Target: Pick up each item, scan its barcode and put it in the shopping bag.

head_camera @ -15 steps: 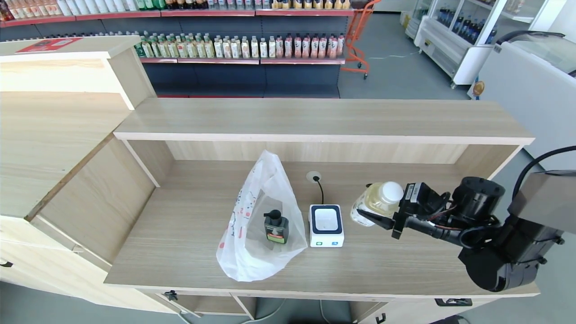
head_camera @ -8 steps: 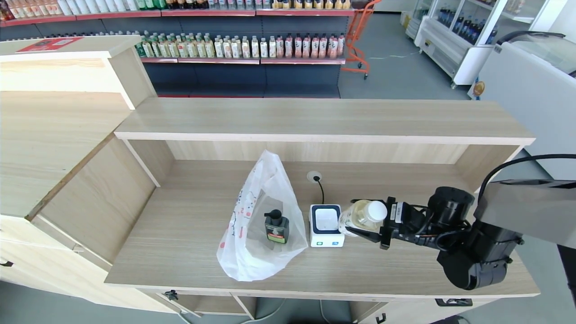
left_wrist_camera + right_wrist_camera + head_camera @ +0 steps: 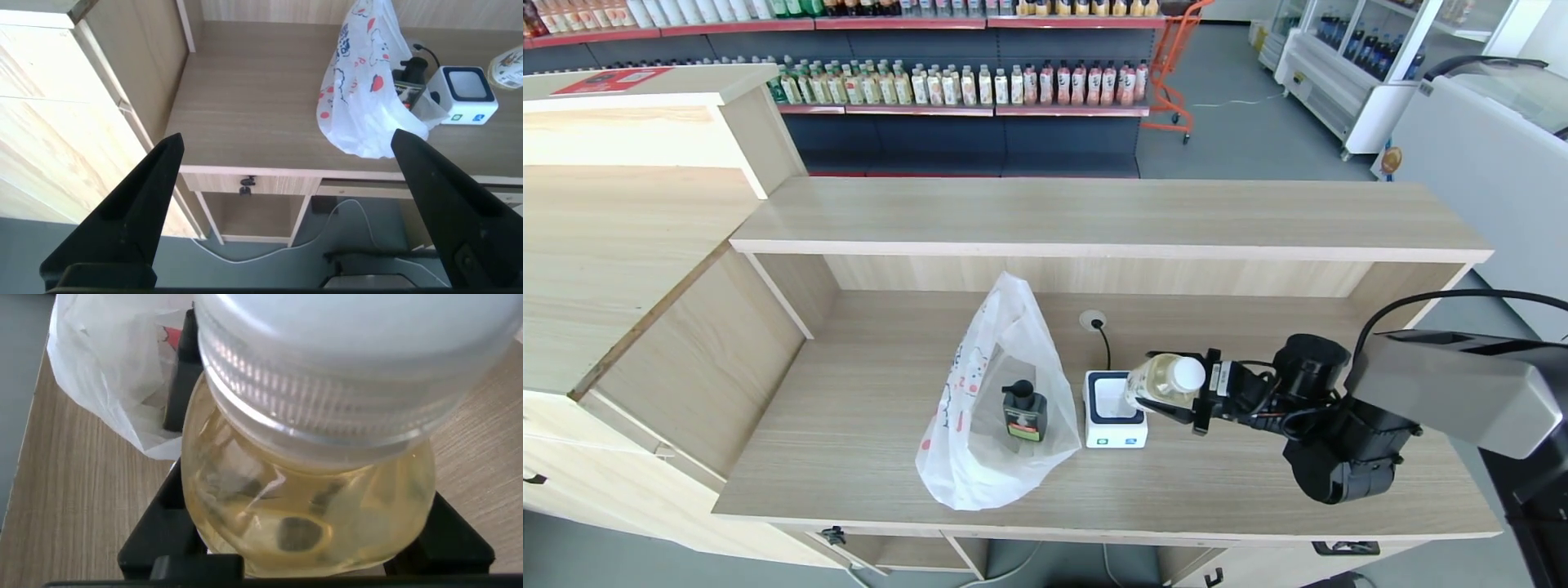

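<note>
Two risks show in the head view. The right pincer [image 3: 1156, 384] is clamped around a clear plastic bottle of pale yellow liquid with a white cap [image 3: 1172, 377], held just above the right edge of the small white scanner box with a dark-framed window [image 3: 1107, 402] at the middle of the table [image 3: 849, 408]. No barcode can be seen on the bottle, so the code may face away from the window and the scan may fail. Held this low, the bottle could also knock the scanner toward the translucent white plastic shopping bag with red print [image 3: 980, 449] just beside it, which already holds a dark pump bottle [image 3: 1023, 412]. The bag's film looks limp, and its mouth cannot be made out, so a drop might land on the film, not inside.

From the left wrist view, the left pincer [image 3: 288, 137] hangs spread and empty off the table's front-left corner, well apart from the bag, so it is not steadying the bag. The head view leaves this arm out.

Close up in the right wrist view, the bottle's smooth round shoulder sits between the fingers, and I judge such a hold could slip. What lies under the bottle is hidden here, though plain from the head.
</note>
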You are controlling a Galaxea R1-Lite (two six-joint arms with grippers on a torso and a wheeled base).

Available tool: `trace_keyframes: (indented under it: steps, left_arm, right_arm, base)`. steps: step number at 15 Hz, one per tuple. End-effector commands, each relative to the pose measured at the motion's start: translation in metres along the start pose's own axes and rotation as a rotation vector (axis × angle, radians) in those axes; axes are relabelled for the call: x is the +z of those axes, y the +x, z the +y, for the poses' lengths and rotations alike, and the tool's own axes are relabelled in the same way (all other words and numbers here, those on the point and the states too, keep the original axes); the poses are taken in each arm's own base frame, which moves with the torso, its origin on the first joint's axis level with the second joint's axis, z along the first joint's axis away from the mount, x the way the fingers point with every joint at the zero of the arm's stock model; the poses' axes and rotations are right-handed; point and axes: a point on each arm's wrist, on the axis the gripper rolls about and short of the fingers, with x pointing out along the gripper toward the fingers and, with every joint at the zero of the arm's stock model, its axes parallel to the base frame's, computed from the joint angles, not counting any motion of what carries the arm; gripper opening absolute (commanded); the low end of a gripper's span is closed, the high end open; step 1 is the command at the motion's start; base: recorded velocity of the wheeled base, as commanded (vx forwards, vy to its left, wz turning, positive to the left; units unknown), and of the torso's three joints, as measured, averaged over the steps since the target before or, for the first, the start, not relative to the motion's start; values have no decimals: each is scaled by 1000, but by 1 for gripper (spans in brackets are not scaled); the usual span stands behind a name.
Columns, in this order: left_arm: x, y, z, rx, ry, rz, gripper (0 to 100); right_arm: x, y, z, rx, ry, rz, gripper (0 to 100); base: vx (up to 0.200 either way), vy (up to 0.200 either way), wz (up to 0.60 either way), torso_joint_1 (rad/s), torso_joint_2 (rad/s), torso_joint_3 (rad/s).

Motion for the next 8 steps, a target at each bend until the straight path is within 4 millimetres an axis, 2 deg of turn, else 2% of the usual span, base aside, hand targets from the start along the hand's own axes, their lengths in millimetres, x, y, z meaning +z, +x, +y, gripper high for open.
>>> trace_keyframes:
  steps: [1,8]
  left_arm:
    - [0,0,0,0,0,-1,100]
    - [0,0,0,0,0,-1,100]
  right_arm:
    - [-11,8,4,7,1,-7,0]
    - [-24,29,5,13,-38,-48,0]
  base:
    - [0,0,0,0,0,0]
    - [0,0,0,0,0,0]
